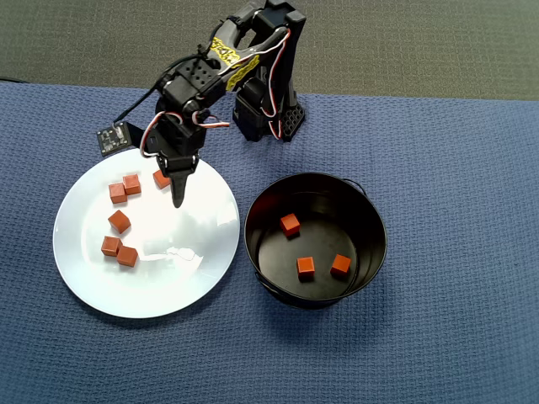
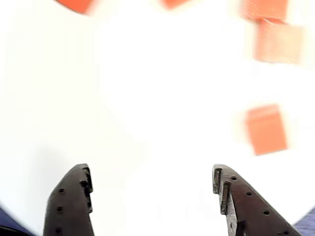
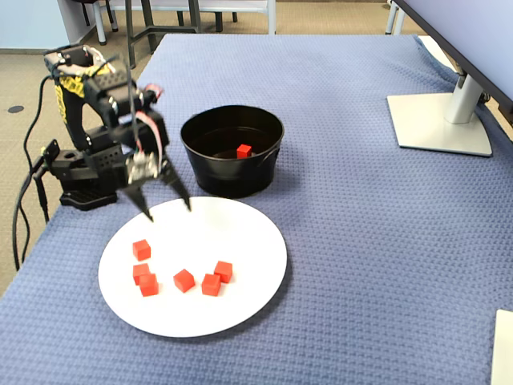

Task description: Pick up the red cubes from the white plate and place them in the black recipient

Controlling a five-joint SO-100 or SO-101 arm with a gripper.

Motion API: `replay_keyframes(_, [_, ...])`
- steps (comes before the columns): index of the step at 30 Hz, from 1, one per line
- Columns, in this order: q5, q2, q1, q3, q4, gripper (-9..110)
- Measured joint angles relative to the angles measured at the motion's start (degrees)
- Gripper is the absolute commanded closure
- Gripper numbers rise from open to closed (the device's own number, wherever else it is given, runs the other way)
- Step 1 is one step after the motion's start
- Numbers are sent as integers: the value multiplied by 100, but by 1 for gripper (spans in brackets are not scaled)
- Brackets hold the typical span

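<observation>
On the white plate point(image 1: 194, 278) we count six red cubes point(image 1: 119, 221) in the overhead view, with three more inside the black pot point(image 1: 370, 223). From the fixed view only one cube in the pot point(image 3: 244, 150) shows above its rim. Our gripper point(image 2: 152, 189) hangs over the plate, jaws spread wide and holding nothing, as the wrist view makes plain, on the blue cloth point(image 1: 455, 151).

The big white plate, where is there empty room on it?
The round glossy white plate is bare on its half nearest the deep black pot. The small red cubes crowd the far side, and the open hand hovers near the top.
</observation>
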Motion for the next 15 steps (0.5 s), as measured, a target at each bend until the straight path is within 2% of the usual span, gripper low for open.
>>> replay_keyframes(15, [-3920, -457, 1143, 387, -650, 81])
